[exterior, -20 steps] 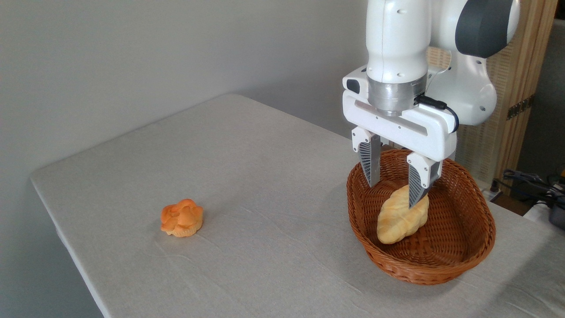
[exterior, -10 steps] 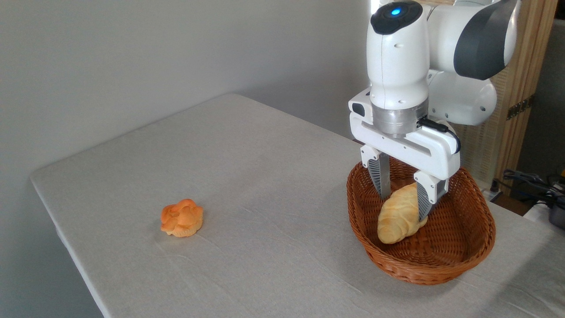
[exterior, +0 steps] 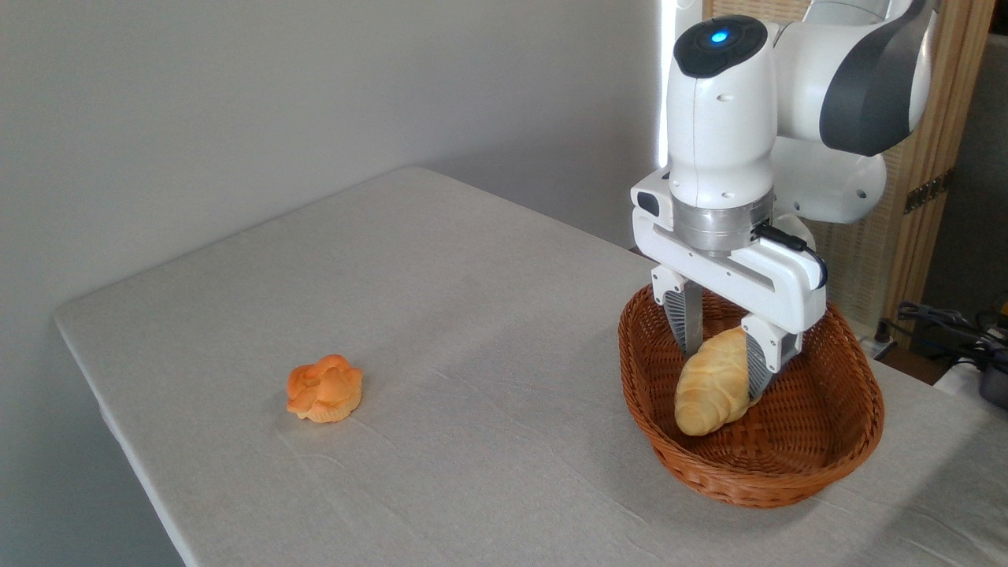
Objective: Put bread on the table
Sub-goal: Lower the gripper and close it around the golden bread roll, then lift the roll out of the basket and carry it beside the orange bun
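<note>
At the right of the frame, the tool [exterior: 726,372] reaches down into the wicker basket [exterior: 819,465], its fingers spread on either side of the bread [exterior: 713,386] lying inside. An orange bun [exterior: 324,388] sits on the counter [exterior: 472,315], lower left.

Fingers [exterior: 760,370] seemingly straddle bread [exterior: 713,383] in basket [exterior: 827,465].

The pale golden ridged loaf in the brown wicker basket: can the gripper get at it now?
Probably yes: the gripper is open, one finger on each side of the pale golden ridged loaf, nothing between.
</note>
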Controlling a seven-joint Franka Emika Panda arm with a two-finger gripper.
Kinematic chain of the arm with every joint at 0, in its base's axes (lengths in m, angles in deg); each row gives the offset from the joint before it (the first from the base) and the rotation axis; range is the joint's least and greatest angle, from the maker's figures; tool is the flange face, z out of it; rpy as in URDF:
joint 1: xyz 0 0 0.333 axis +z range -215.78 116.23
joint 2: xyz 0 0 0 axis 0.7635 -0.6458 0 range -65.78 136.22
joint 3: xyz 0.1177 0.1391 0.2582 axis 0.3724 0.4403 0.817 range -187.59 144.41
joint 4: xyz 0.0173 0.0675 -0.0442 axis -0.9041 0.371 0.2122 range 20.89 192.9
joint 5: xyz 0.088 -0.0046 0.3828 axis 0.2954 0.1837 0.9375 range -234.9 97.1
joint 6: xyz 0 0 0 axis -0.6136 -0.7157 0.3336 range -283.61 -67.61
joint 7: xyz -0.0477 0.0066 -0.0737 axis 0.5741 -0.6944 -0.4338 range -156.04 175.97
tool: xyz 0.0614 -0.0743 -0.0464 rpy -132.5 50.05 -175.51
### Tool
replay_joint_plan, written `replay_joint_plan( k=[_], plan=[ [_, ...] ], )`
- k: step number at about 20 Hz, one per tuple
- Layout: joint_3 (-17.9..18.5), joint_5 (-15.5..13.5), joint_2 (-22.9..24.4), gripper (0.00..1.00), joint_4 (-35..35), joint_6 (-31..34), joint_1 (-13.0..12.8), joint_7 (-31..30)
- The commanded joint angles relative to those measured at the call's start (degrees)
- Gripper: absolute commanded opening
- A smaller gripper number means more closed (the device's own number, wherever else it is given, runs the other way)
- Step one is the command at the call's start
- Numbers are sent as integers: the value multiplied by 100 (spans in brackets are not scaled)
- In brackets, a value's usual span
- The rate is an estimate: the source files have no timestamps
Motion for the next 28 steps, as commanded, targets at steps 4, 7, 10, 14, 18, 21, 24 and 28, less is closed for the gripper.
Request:
replay_joint_plan(
  k=[4, 7, 10, 14, 18, 21, 24, 28],
  plan=[
    [64, 88, -3, 16, 41, -113, -3, 110],
    [64, 97, -3, 14, -3, -25, -3, 215],
    [72, 105, -3, 14, -405, 500, -3, 539],
    [55, 62, -143, 14, -1469, 1354, -12, 972],
    [-138, -674, -581, 15, -2320, 1355, -248, 945],
    [-156, -1483, -1687, 20, -3462, 1338, -766, 945],
    [-401, -1661, -2462, 25, -4211, 962, -1390, 823],
    [-736, -2100, -2859, 30, -4231, -313, -1471, 375]
  ],
)
